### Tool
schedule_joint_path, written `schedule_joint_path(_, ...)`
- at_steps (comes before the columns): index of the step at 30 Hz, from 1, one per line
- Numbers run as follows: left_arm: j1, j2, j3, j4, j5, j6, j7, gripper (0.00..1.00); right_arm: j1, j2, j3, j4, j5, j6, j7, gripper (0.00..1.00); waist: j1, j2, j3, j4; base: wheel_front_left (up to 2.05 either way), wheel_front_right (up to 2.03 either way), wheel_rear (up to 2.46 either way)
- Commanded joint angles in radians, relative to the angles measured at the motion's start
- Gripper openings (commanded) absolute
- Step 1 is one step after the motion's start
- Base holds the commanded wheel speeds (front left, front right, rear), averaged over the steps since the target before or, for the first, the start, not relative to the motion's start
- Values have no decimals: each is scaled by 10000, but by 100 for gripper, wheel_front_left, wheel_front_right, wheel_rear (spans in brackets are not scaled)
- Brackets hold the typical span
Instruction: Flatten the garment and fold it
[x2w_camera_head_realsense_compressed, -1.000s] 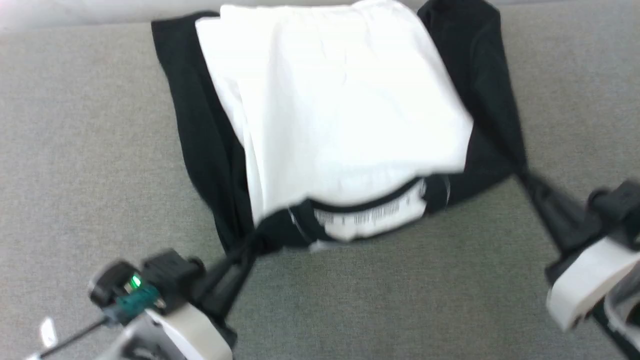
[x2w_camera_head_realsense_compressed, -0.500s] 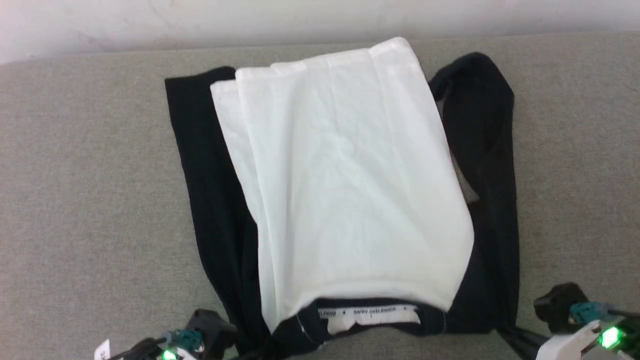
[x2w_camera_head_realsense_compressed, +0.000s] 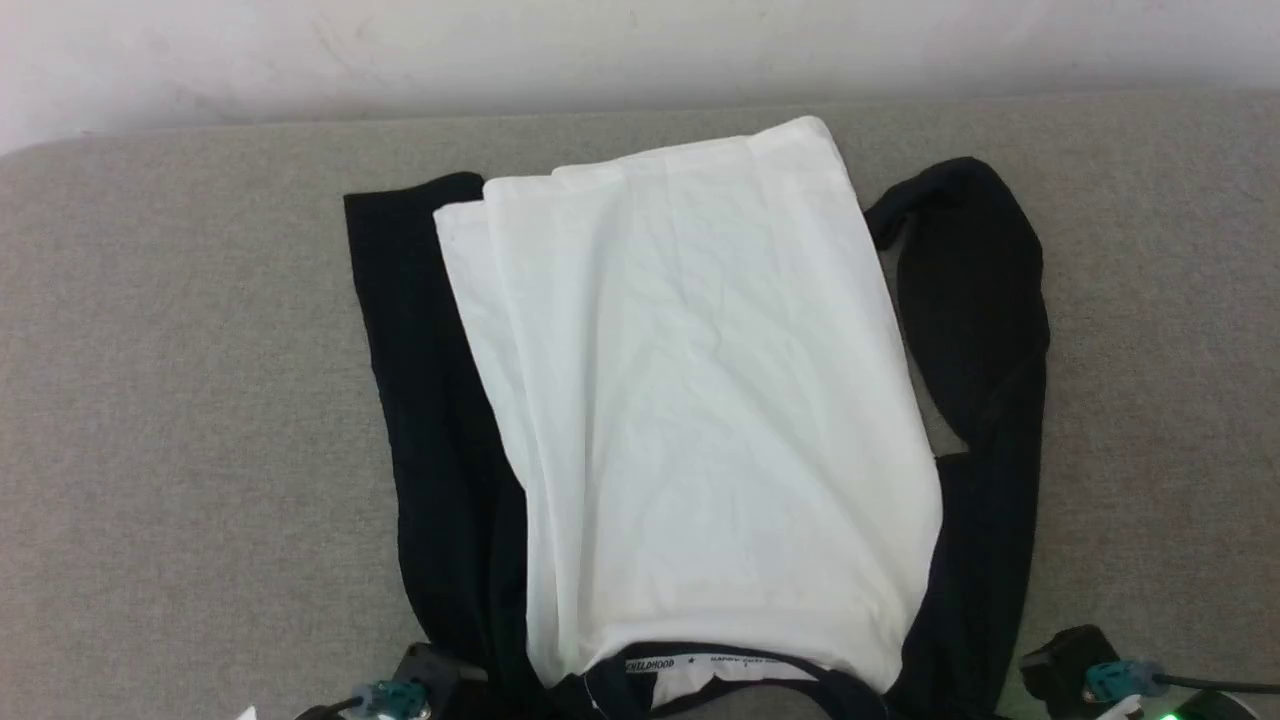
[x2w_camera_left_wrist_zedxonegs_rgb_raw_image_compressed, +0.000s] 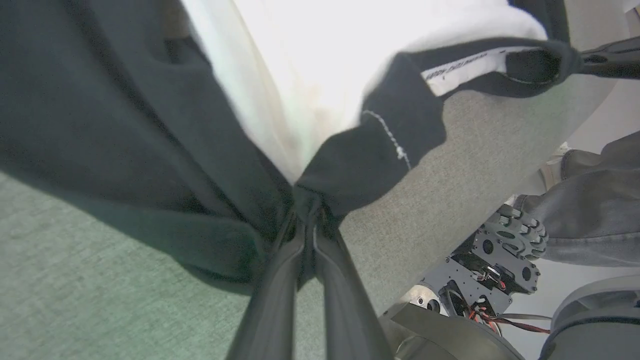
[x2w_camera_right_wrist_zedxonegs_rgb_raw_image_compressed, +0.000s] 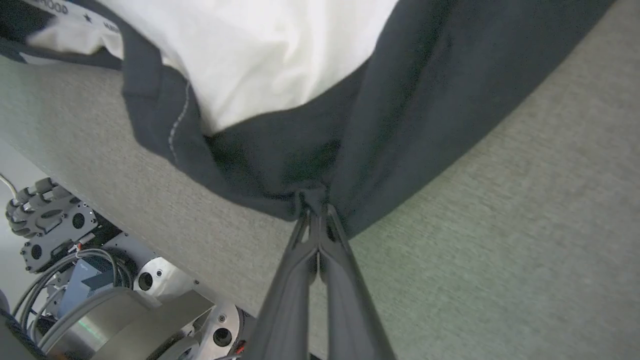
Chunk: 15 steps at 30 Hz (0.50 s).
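Below the near edge of the grey woven-cloth surface (x2w_camera_head_realsense_compressed: 180, 400), the robot's base shows a roller-rimmed wheel (x2w_camera_left_wrist_zedxonegs_rgb_raw_image_compressed: 510, 245). At that edge the left gripper (x2w_camera_left_wrist_zedxonegs_rgb_raw_image_compressed: 306, 210) has its fingers pressed together on a black shoulder of the garment (x2w_camera_head_realsense_compressed: 700, 400). The right gripper (x2w_camera_right_wrist_zedxonegs_rgb_raw_image_compressed: 315, 205) pinches the other black shoulder the same way. The shirt lies flat on the cloth, collar and printed neck tape nearest. Its white body runs away in overlapping layers to the hem. A black sleeve lies along each side, and the right one bends over at its far end. Past the surface's far edge stands a pale, scuffed wall (x2w_camera_head_realsense_compressed: 600, 50).
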Motion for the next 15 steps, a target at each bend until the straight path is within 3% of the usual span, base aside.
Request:
schedule_joint_path(1,-204,-242,1,330,114,-87,-271,0,-128,150,111,228,-63,-9,-211,0,-1,0,-102,25,0,0,0)
schedule_joint_path(3,-303,-523,-50,968,93,-178,-535,2,-267,332,218,621,-78,-9,-522,0,-1,0,-214,9,0,0,0)
schedule_joint_path(5,-381,-821,-10,1516,15,-212,-867,80,-414,434,322,976,-121,-9,-837,0,-1,0,-281,-3,0,0,0)
schedule_joint_path(6,-404,-925,-4,1744,-23,-228,-968,100,-477,513,326,1144,-122,-9,-1005,3,-1,0,-306,-12,0,0,0)
schedule_joint_path(7,-424,-999,-4,1924,-40,-237,-1045,100,-525,566,348,1293,-126,-9,-1132,7,-1,0,-323,-22,0,0,0)
schedule_joint_path(8,-428,-1073,18,2053,-75,-237,-1139,100,-569,628,339,1409,-117,-9,-1275,22,-1,0,-327,-31,0,0,0)
schedule_joint_path(11,-344,-1250,168,2143,-275,-150,-1393,100,-655,737,232,1613,-82,-9,-1567,44,-1,0,-326,-42,0,0,0)
schedule_joint_path(12,-302,-1272,244,2090,-322,-84,-1474,100,-659,772,149,1594,-43,-9,-1650,80,-1,0,-321,-39,0,0,0)
schedule_joint_path(13,-249,-1279,324,2002,-366,-3,-1541,100,-642,818,35,1539,22,-9,-1712,100,-1,0,-316,-31,0,0,0)
schedule_joint_path(15,-108,-1287,514,1701,-508,154,-1680,100,-566,831,-180,1300,132,-9,-1713,100,-1,0,-313,-10,0,0,0)
